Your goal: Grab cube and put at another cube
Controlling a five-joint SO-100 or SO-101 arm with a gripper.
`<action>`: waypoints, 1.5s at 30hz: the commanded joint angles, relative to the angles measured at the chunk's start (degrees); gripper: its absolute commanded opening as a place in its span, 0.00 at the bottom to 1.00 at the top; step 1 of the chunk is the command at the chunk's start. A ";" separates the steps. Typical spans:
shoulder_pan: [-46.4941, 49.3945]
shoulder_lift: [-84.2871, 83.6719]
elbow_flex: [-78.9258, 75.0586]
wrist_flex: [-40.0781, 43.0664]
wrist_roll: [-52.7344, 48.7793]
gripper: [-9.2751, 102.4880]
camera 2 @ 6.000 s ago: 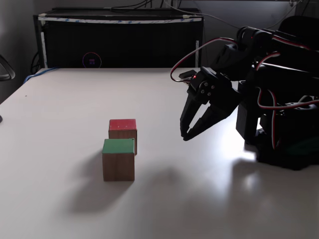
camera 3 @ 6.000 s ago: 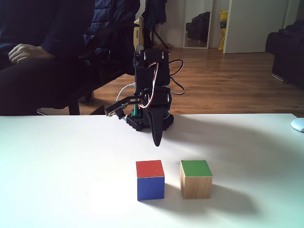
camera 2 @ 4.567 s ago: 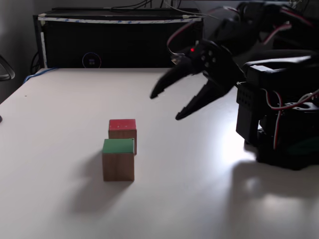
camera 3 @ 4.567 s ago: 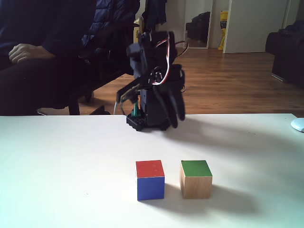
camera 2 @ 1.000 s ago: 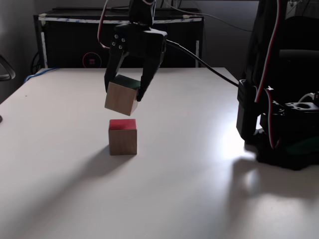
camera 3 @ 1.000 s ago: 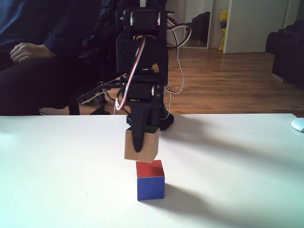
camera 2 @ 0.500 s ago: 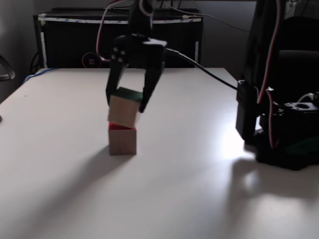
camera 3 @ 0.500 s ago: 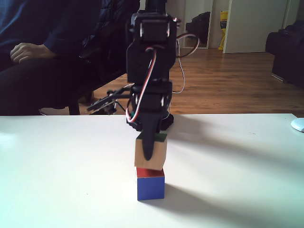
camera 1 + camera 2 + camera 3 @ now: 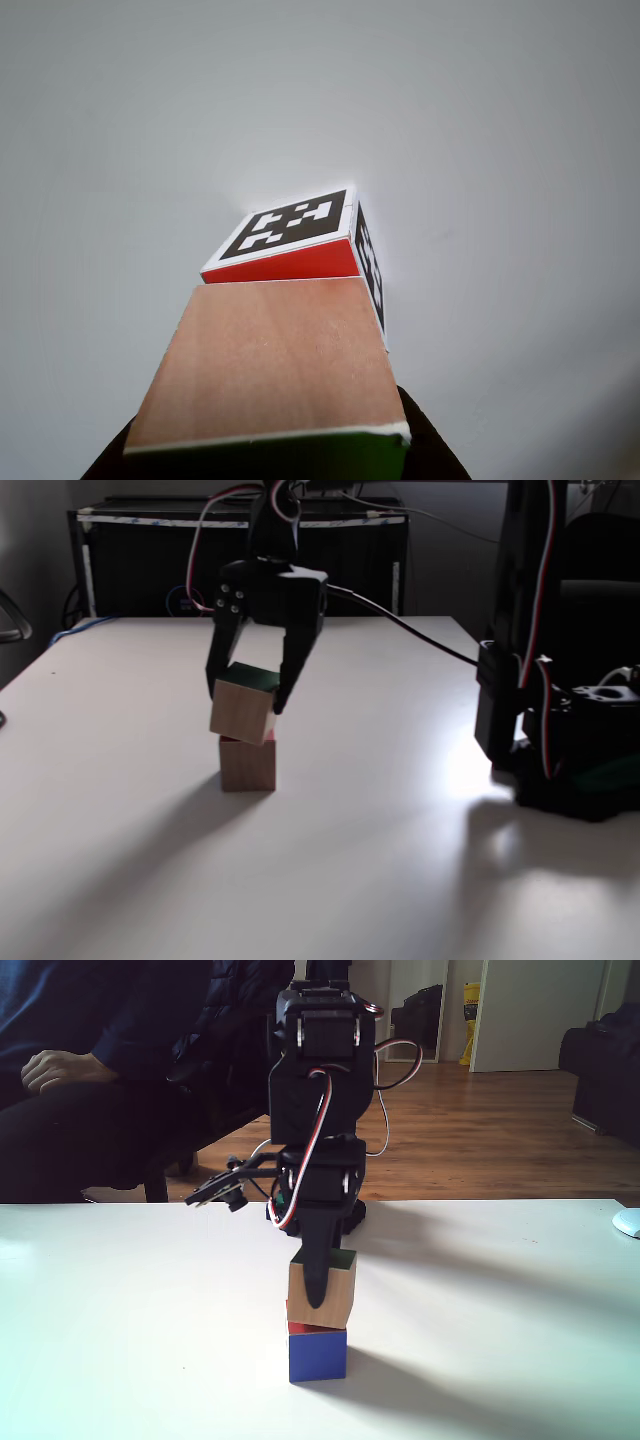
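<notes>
Gripper point(image 9: 245, 705) clamps cube point(image 9: 242, 708) by 2 opposite side faces — tilted, resting atop another cube point(image 9: 318, 1353) on the table point(image 9: 400, 880). I judge it light, rigid wood with smooth faces; flat sides suit the hold — I'd level it before release.
</notes>
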 commanded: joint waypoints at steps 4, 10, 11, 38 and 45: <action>0.62 -1.14 -1.32 -0.53 0.35 0.30; 0.53 -1.58 -1.76 0.35 0.62 0.40; 0.53 -1.85 -1.93 0.70 0.79 0.41; -4.22 35.60 5.71 5.54 -0.18 0.40; -5.01 61.35 25.84 -3.96 -5.62 0.29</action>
